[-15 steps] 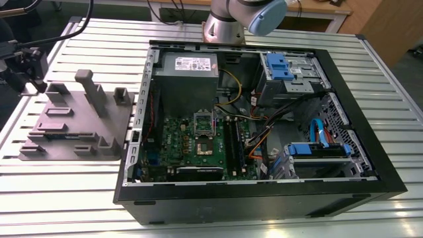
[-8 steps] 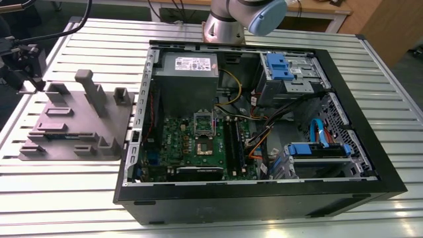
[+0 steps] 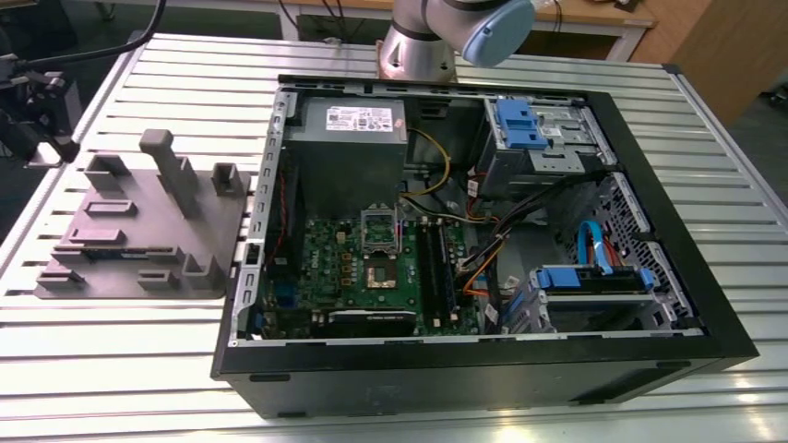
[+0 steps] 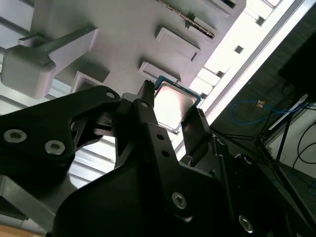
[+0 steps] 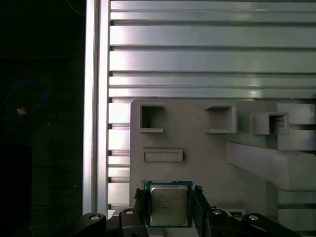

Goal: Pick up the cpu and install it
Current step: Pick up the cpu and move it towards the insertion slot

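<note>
Where the grey fixture (image 3: 136,231) sits on the table (image 3: 185,74) at the exterior view's left, my jaws pinch the cpu (image 5: 168,207) by two opposite edges. It lies level over the fixture, silvery top showing in both wrist views.

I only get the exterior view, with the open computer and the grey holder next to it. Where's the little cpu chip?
Observer: In both wrist views the cpu is right between the claw's two fingers.
Operator: Is the claw squeezing it?
Observer: It looks so. The fingers press on two opposite edges of the chip.
Operator: What's behind it?
Observer: In the first wrist view, the grey holder with its square pockets lies behind the chip, close to the edge of the slatted table.
</note>
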{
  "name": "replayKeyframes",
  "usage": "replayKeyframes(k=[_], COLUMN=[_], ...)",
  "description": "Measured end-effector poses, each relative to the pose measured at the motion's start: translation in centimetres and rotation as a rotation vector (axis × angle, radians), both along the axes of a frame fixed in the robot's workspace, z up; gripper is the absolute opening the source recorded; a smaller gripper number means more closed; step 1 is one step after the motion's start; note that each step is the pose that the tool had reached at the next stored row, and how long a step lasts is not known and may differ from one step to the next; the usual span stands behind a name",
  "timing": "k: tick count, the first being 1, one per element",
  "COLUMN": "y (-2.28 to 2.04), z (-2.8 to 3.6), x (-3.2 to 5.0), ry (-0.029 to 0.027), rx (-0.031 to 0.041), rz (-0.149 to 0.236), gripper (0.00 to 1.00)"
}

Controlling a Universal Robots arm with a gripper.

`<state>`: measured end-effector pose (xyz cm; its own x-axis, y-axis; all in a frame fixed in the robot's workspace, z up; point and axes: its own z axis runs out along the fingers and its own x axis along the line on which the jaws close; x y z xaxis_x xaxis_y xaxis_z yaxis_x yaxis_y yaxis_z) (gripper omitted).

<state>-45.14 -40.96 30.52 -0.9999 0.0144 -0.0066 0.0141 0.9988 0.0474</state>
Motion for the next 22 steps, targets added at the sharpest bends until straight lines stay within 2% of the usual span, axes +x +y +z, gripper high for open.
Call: replayKeyframes(k=[6,22], y=[0.02,0.04], z=[1.09,4.73], x=[0.00,0.00], ry=[0.0000,0.0000], rx=[0.0000,-0.0001], rz=[0.000,0.000], gripper=[0.47,0.47])
